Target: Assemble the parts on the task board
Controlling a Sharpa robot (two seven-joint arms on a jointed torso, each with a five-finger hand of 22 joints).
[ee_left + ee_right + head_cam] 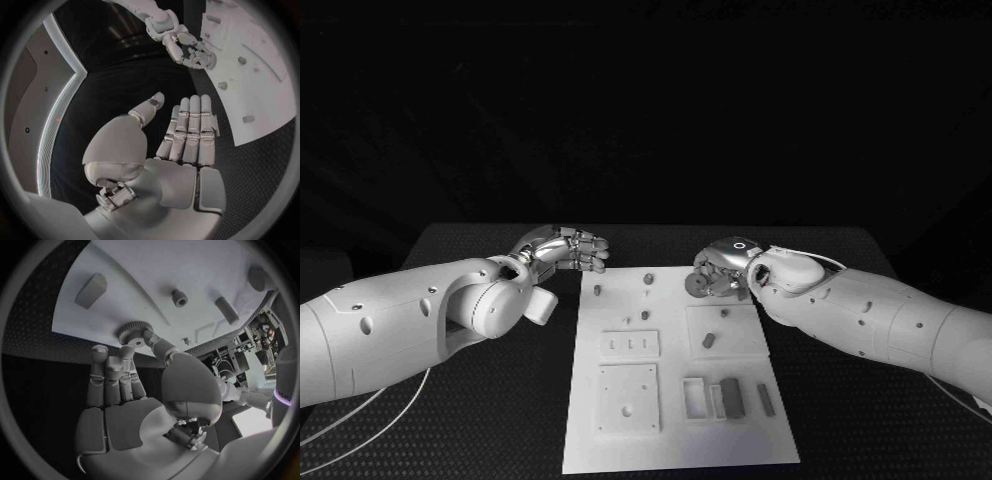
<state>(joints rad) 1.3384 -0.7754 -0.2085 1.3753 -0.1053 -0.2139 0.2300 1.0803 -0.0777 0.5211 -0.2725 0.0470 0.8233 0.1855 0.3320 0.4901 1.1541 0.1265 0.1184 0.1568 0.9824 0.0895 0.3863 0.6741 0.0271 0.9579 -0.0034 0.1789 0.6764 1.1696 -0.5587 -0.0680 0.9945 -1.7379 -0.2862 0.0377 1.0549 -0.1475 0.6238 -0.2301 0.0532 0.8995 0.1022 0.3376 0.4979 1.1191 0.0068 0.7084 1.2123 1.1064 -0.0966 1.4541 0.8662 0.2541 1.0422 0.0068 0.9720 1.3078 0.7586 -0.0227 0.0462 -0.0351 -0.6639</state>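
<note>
Left robot hand (568, 249) hovers over the black counter (473, 400) just beside the far left corner of the white rectangular task board (678, 440), fingers straight and close together, thumb apart, holding nothing. Right robot hand (718, 269) sits at the board's far right edge, pinching a small grey toothed gear (131, 331) between thumb and fingertips. Small grey parts (730, 392) lie near the board's near right corner.

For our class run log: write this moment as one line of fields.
left hand: open, off board | right hand: holds gear at task board far edge
</note>
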